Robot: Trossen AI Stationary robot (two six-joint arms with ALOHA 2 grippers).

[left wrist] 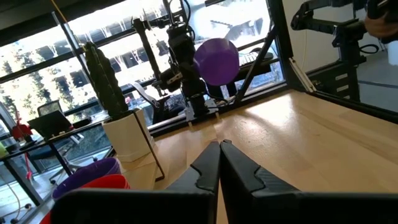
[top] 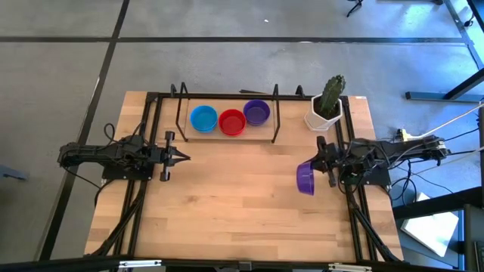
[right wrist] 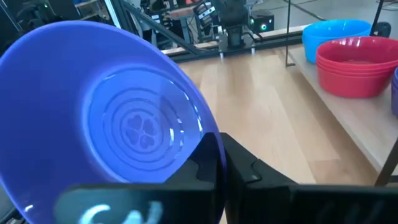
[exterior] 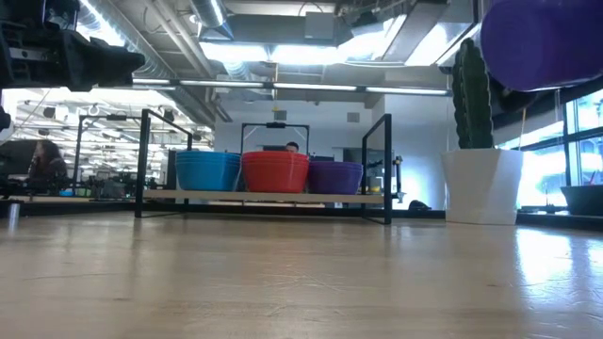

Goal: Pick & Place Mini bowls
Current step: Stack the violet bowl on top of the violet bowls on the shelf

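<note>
A pale wooden desk (top: 242, 196) stands on a grey floor, with a black wire rack (top: 227, 113) set along its far edge; that rack serves as the landmark here.

To the left of the rack and nearer the desk's front, the left gripper (top: 180, 157) waits above the bare wood, its fingers (left wrist: 208, 168) pressed together on nothing.

On the rack's shelf sit three stacks of small round plastic bowls in a row: the bright blue stack (top: 203, 119) at the rack's left end, the red stack (top: 232, 122) in the middle, touching it, and the purple stack (top: 257, 112) at the right end. How many bowls each stack holds cannot be counted from above; the low view shows only that each stands several bowls deep.

Just beyond the rack's right end stands a white pot with a green cactus (top: 328, 102), which is no part of the job.

Right of the rack and in front of the cactus pot, the right gripper (top: 318, 172) holds a single purple mini bowl (top: 305, 179) clear of the desk, tipped on edge, its fingers (right wrist: 239, 165) clamped on the rim.

As a judgement, the sorting looks almost finished: no loose bowls lie on the desk, so this purple one seems the last. What remains is to carry it over to the rack and set it on the purple stack.
</note>
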